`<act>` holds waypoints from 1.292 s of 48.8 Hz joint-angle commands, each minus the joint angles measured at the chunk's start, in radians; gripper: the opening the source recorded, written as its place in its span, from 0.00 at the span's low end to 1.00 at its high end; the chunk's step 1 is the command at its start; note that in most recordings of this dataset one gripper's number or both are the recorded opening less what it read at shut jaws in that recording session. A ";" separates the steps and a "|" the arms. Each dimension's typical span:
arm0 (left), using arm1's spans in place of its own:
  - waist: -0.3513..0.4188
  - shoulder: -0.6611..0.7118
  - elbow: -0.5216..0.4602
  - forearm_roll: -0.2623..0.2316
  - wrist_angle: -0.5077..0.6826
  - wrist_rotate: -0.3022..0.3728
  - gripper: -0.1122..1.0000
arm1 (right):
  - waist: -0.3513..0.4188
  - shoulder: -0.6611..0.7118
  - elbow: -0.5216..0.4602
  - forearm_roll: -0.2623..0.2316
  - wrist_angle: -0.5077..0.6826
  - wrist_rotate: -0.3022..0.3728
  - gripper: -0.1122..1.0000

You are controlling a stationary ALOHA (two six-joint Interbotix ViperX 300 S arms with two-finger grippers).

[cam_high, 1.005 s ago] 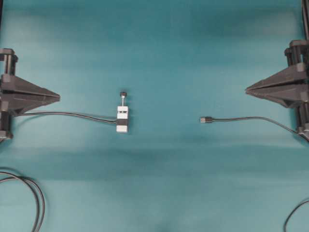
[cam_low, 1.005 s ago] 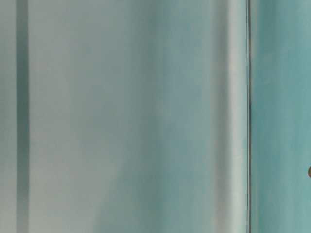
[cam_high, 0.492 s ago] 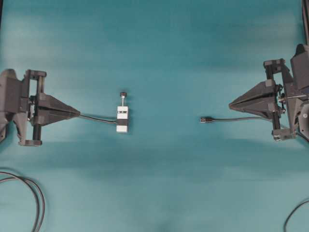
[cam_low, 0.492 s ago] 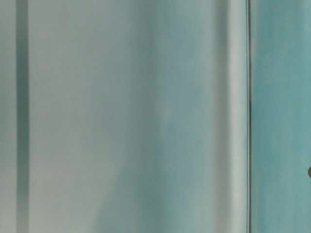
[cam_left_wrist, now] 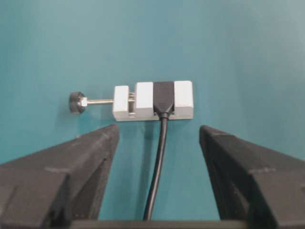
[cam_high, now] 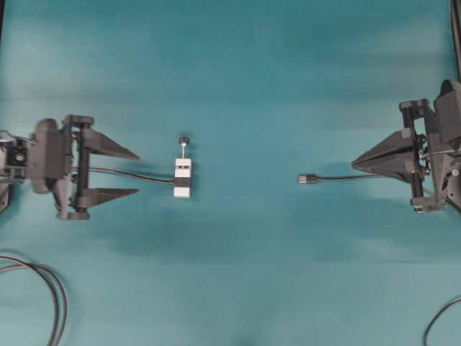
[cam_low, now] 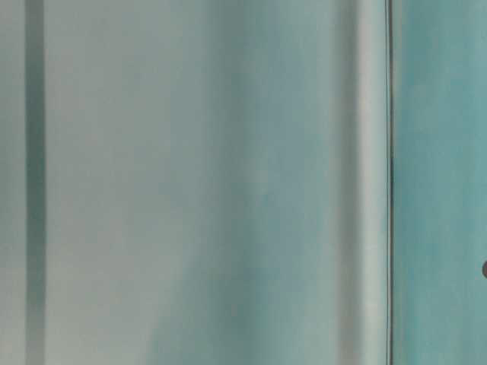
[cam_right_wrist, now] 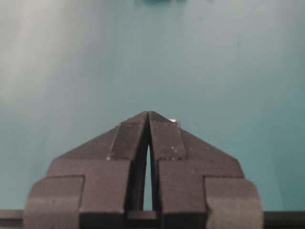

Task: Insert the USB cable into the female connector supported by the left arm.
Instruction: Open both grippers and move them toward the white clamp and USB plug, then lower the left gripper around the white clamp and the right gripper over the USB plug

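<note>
The female connector [cam_high: 183, 178] is white with a black band (its knob black too), the USB cable [cam_high: 338, 177] black, the table [cam_high: 245, 79] plain teal.

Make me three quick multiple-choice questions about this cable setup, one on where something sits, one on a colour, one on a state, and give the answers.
1. Where does the female connector lie?
A. between the left gripper and the USB cable plug
B. right of the plug
C. inside the right gripper

2. What colour is the table?
A. white
B. teal
C. red

3. How do the left gripper's fingers stand?
A. shut empty
B. clamped on the connector
C. spread open

Answers: A, overhead it sits between them; B, the surface is teal; C, the wrist view shows a wide gap.
</note>
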 commanded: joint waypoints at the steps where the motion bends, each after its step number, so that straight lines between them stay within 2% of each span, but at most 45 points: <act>1: -0.005 0.092 -0.037 -0.005 -0.048 -0.003 0.78 | -0.003 0.028 0.002 -0.002 -0.046 0.002 0.10; 13: -0.003 0.278 -0.051 -0.029 -0.284 -0.074 0.78 | -0.005 0.186 -0.037 -0.002 -0.074 0.003 0.10; 19: -0.003 0.310 -0.054 -0.029 -0.341 -0.101 0.78 | -0.005 0.308 -0.054 -0.002 -0.133 0.006 0.15; 22: -0.003 0.318 -0.054 -0.029 -0.341 -0.110 0.78 | -0.005 0.368 -0.058 -0.002 -0.189 0.014 0.24; 30: -0.005 0.316 -0.052 -0.029 -0.339 -0.110 0.78 | -0.015 0.528 -0.080 0.000 -0.341 0.057 0.61; 33: -0.005 0.316 -0.048 -0.029 -0.341 -0.110 0.78 | -0.015 0.584 -0.092 0.000 -0.364 0.069 0.68; 43: -0.005 0.314 -0.046 -0.029 -0.347 -0.109 0.78 | -0.015 0.716 -0.146 0.000 -0.397 0.074 0.61; 63: -0.006 0.316 -0.055 -0.029 -0.347 -0.107 0.78 | -0.015 0.727 -0.132 -0.002 -0.400 0.075 0.61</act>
